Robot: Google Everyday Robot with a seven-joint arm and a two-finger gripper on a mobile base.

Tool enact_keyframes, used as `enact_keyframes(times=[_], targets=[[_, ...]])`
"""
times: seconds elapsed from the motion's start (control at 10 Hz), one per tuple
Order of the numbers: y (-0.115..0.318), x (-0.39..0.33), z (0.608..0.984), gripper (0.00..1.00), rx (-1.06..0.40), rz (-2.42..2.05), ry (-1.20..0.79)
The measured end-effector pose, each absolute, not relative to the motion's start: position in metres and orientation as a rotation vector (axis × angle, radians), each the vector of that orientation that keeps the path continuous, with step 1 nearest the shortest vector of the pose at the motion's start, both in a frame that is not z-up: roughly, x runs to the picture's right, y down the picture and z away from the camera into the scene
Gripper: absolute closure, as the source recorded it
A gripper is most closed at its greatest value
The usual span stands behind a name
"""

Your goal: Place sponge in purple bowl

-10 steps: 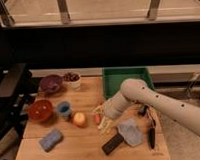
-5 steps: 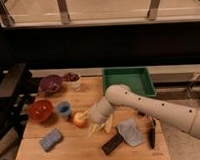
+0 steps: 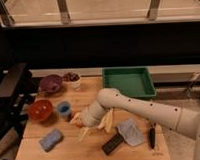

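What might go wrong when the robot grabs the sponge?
The gripper is close beside the blue cup, so moving toward the sponge might knock it over. The red bowl lies between the sponge and the purple bowl, so the arm might bump it while carrying.

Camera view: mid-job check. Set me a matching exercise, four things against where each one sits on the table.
Things:
1 sponge
2 purple bowl
3 green tray
4 gripper

Places:
A back right
B front left corner
C centre, just right of the blue cup
D back left, beside the fruit cup

Pairs: 1-B, 2-D, 3-A, 4-C
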State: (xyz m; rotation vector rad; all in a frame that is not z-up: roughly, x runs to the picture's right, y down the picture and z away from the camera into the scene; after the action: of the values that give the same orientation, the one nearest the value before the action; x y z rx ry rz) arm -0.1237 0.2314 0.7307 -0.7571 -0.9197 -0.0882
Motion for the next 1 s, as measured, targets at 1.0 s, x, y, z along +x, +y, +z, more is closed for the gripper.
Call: enact_keyframes(times=[1.0], targets=[[0.245,-0.161,0.745,0.34,-0.746,0.006,-0.924]])
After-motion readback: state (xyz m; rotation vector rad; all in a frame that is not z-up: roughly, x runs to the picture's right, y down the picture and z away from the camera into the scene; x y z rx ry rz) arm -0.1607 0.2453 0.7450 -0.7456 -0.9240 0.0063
